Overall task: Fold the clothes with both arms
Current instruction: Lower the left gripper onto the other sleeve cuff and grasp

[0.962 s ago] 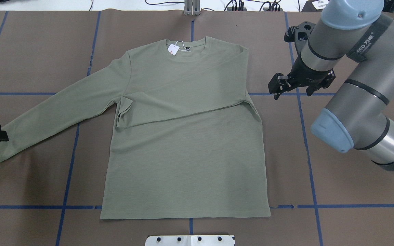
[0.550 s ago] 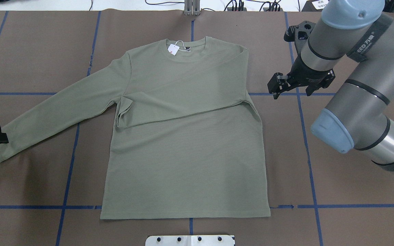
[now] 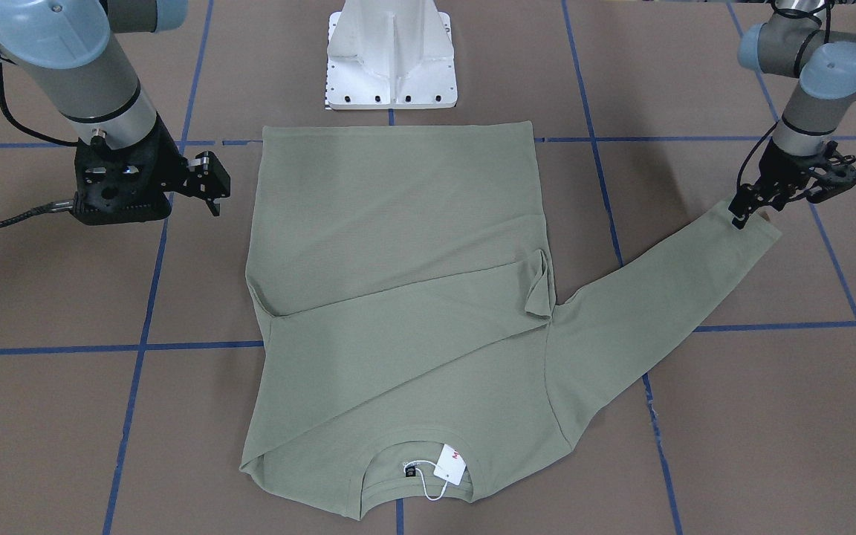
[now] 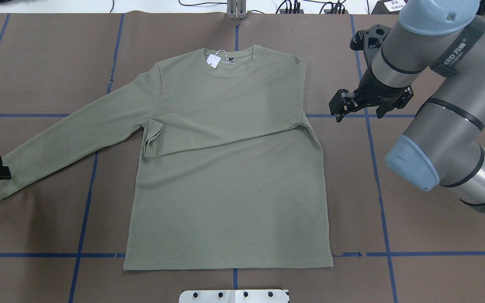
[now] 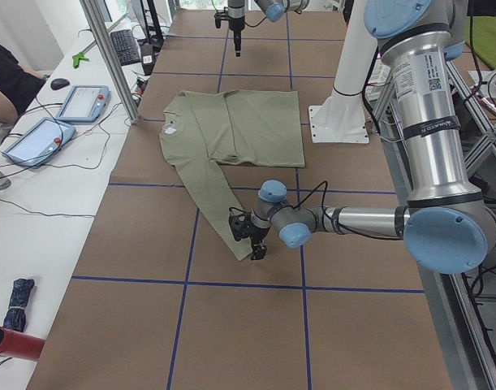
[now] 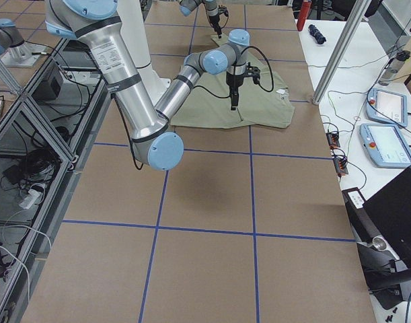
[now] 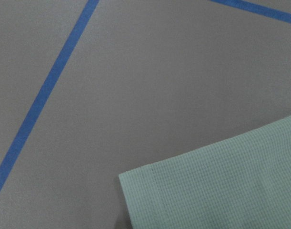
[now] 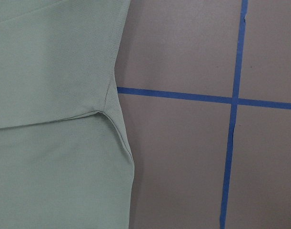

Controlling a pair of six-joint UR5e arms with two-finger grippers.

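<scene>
- While left gripper [image 3: 788,187] and right gripper [image 4: 366,105] fingers stand spread, the shirt [image 4: 225,189] lies on the counter [image 4: 36,63].
- Collar hang tag [image 4: 213,61]: red print, unreadable.

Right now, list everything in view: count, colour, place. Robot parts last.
shirt: one, sage green, flat mid-table, one sleeve folded across the chest, the other stretched out.
hang tag: one, white, at the collar.
table: one, brown with blue tape lines.
tablets: two, light blue, on the white side bench.
pedestal: one, white, by the hem.
left gripper: one, black, at the outstretched cuff.
right gripper: one, black, above bare table beside the shirt's folded side.
</scene>
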